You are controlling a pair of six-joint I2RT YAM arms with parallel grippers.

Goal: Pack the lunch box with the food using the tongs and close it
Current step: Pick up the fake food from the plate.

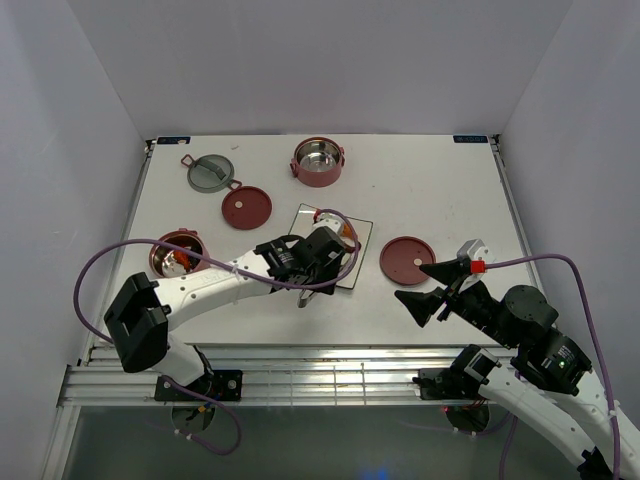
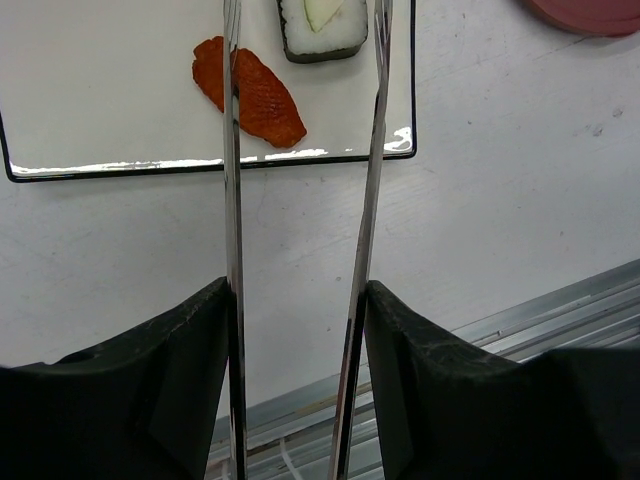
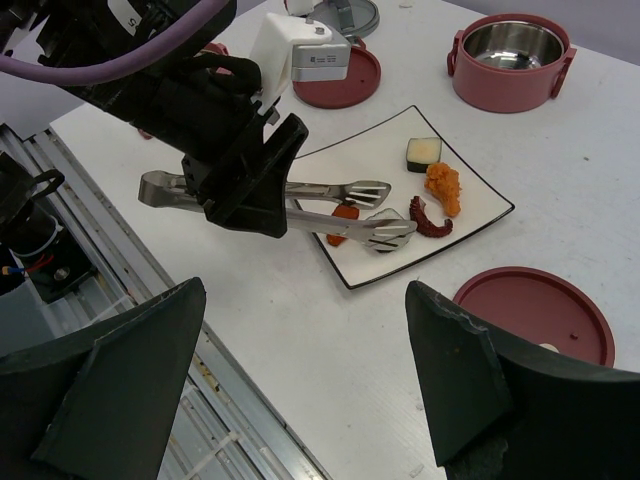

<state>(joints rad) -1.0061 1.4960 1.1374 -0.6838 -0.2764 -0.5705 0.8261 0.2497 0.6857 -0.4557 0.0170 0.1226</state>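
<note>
Left gripper (image 2: 298, 290) pinching tongs (image 3: 340, 186), blades apart over plate (image 2: 100, 120). Red strip (image 2: 262, 100) lies slantwise under left blade, mostly between the 2 blades. Sushi (image 2: 322, 28) farther out. Right gripper (image 1: 430, 288) spread, empty, off to right; left arm nearer. Likely next: squeeze on sushi.

Table (image 1: 440, 190): a white rectangular top between pale walls, with a metal rail along its near edge.
Far left: a grey-green lid (image 1: 211, 172) lies flat near the corner.
Just beside it: a left red lid (image 1: 246, 208), a flat disc, sits nearer the middle.
Far centre: a far bowl (image 1: 318, 181), dusty red with a shiny steel inside, stands upright.
Left side: a left bowl (image 1: 153, 262) of the same kind stands upright.
Centre: a square plate (image 1: 306, 218), white with a dark rim.
Right of the plate: a right red lid (image 1: 408, 260) lies flat, apart from it.
</note>
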